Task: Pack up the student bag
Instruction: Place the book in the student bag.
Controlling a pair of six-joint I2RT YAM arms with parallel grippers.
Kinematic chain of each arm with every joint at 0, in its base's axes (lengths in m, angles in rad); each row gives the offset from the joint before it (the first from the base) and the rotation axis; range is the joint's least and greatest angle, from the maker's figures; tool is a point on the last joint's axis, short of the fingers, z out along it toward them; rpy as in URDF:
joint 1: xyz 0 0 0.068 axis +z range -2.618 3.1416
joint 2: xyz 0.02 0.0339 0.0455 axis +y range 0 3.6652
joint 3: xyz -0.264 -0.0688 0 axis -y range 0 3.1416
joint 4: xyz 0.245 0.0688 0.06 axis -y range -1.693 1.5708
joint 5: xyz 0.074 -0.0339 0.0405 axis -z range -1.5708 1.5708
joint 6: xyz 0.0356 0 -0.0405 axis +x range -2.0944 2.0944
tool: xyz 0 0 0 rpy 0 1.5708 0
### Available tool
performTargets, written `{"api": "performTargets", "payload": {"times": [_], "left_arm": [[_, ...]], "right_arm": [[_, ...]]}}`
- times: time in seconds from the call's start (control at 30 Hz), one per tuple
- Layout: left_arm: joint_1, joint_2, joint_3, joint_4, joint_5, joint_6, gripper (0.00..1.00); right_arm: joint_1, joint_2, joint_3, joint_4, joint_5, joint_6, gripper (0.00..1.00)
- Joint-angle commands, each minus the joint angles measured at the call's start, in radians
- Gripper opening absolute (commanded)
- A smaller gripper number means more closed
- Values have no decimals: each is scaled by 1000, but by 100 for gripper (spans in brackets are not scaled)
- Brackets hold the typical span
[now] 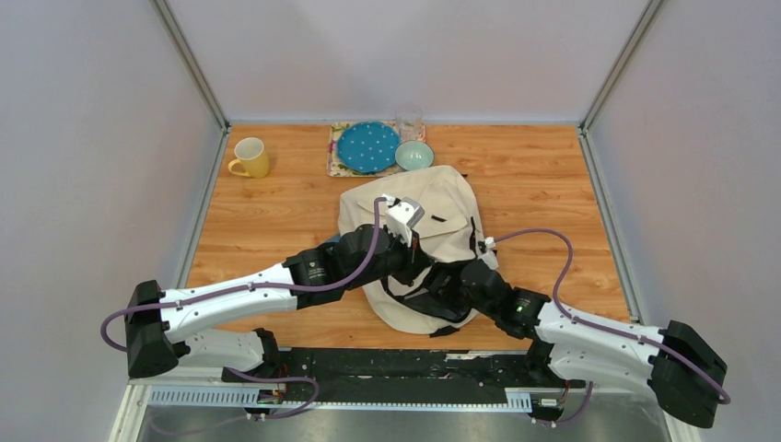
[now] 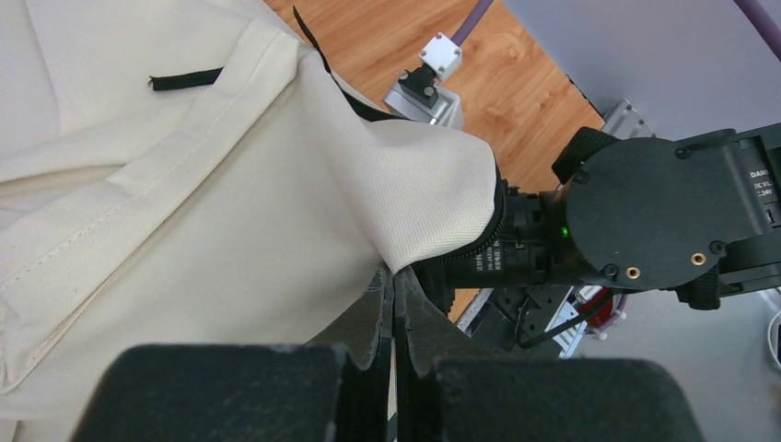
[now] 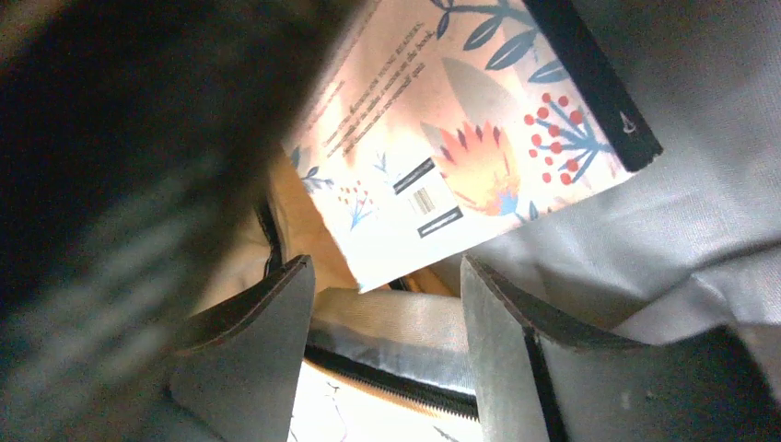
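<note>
The cream student bag (image 1: 440,204) lies mid-table with its mouth facing the arms. My left gripper (image 2: 394,276) is shut on the cream fabric edge (image 2: 433,212) by the black zipper and holds that flap raised. My right arm (image 1: 516,308) reaches into the mouth, and its hand is hidden in the top view. Inside the bag, my right gripper (image 3: 385,267) stands open, with only grey lining (image 3: 663,221) and a zipper strip (image 3: 387,379) between its fingers. A flower-patterned book (image 3: 460,129) lies just beyond the fingertips, apart from both.
Along the table's far edge stand a yellow mug (image 1: 250,157), a blue dotted plate (image 1: 368,145) on a patterned mat, a pale green bowl (image 1: 414,155) and a clear glass (image 1: 409,122). White walls enclose the table on three sides.
</note>
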Motion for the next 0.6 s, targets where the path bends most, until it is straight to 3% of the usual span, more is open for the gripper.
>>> {"api": "performTargets", "payload": {"times": [0.0,0.23,0.47,0.57], "left_arm": [[-6,-5,27,71,26,-1,0],[-6,8,33,71,40,-8,0],[-6,2,35,70,37,-10,0],[-6,1,36,68,39,-10,0]], "right_arm": [[-2,-78,-37,-21,-11,-32,61],[-4,-98,-75,-29,4,-21,45],[-2,-75,-75,-11,-15,-37,16],[-4,-57,-60,5,4,-49,10]]}}
